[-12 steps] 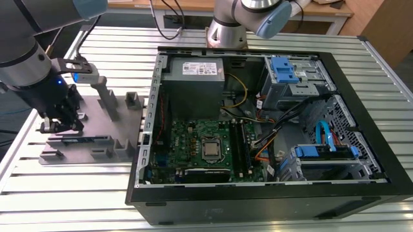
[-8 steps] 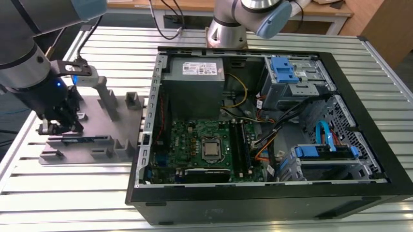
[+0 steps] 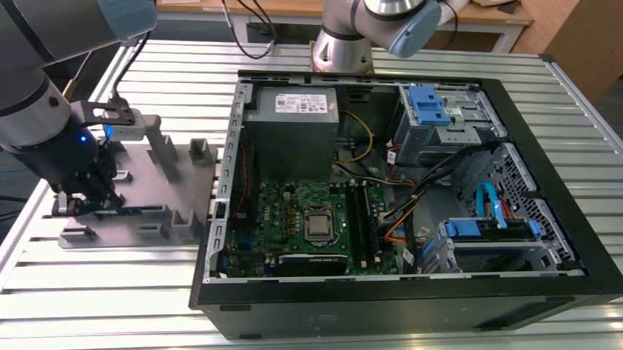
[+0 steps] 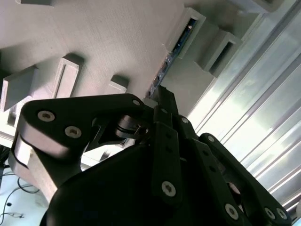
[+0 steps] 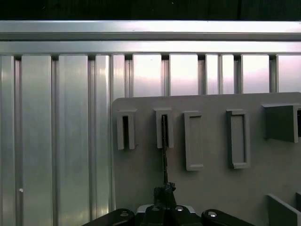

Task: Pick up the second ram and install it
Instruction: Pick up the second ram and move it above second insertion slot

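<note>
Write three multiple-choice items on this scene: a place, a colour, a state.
1. In the exterior view the gripper stands:
A. over the grey slotted block
B. inside the computer case
C. above the power supply

2. The drive-cage latch is:
A. red
B. yellow
C. blue

3. The second ram is:
A. seated on the motherboard
B. on edge in a block slot
C. flat on the table

1 A: it hangs over the block at the exterior view's left.
2 C: it is plainly blue.
3 B: the first wrist view shows it edge-on in a slot.
</note>
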You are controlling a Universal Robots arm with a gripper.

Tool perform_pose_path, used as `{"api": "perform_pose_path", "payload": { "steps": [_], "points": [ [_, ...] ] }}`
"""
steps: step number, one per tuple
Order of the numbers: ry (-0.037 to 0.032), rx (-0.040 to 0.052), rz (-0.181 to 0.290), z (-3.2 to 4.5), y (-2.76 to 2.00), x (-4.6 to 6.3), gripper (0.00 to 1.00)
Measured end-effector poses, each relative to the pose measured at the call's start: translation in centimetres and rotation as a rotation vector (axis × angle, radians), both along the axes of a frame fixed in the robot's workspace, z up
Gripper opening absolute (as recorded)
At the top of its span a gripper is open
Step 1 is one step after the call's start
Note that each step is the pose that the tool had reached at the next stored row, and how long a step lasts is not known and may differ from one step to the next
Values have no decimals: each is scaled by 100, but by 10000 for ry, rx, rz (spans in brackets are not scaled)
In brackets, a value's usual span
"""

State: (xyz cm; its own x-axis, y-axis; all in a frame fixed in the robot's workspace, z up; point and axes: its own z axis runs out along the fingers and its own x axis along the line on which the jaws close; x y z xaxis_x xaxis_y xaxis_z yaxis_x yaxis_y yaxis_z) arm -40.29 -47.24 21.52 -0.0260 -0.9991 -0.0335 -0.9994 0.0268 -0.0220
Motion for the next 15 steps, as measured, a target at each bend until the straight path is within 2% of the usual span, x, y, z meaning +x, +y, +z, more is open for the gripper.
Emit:
{"api": "perform_pose_path", "payload": {
  "steps": [8,11,13,14,15],
  "points": [
    [1,0,1,0,-2,0,11],
    [1,0,1,0,-3,0,29],
    [1,-1,0,0,-3,0,29],
    [1,-1,1,0,-4,0,35],
    [1,-1,1,0,-4,0,35]
  ]
}}
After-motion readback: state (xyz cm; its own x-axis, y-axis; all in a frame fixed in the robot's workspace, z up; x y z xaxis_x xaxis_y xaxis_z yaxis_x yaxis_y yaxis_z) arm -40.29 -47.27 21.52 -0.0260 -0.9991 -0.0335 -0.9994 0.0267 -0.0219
